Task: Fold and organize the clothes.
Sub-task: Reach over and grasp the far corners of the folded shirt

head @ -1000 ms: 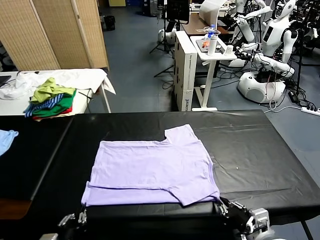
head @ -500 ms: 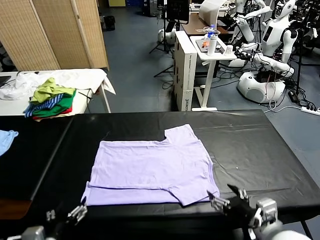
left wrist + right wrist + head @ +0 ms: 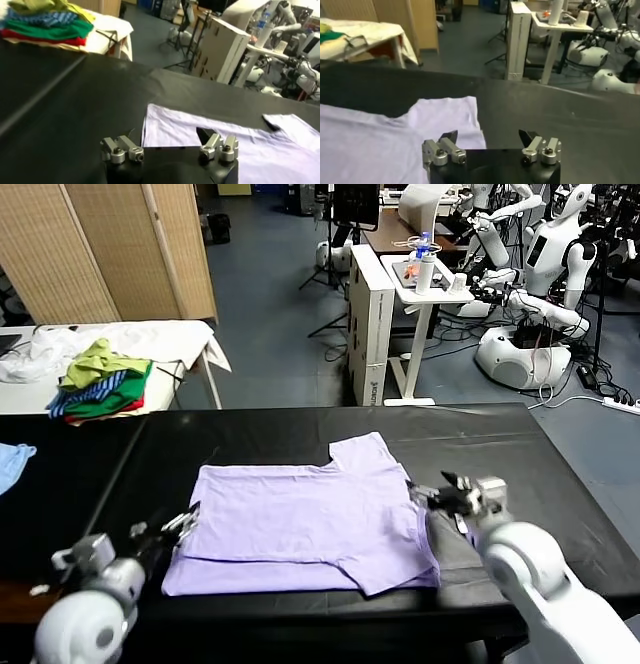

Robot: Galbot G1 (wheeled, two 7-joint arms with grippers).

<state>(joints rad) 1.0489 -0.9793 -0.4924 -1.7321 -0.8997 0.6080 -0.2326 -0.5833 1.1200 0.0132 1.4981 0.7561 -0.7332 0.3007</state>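
the right gripper (image 3: 447,490) hovers wide open and empty just off the right edge of the t-shirt (image 3: 310,524), near its upper sleeve; the left gripper (image 3: 178,527), also spread open and holding nothing, sits at the shirt's left edge. the light lavender t-shirt lies flat and partly folded mid-counter (image 3: 500,454), plain face up, one sleeve poking out at the far side, its lower hem doubled near the front edge
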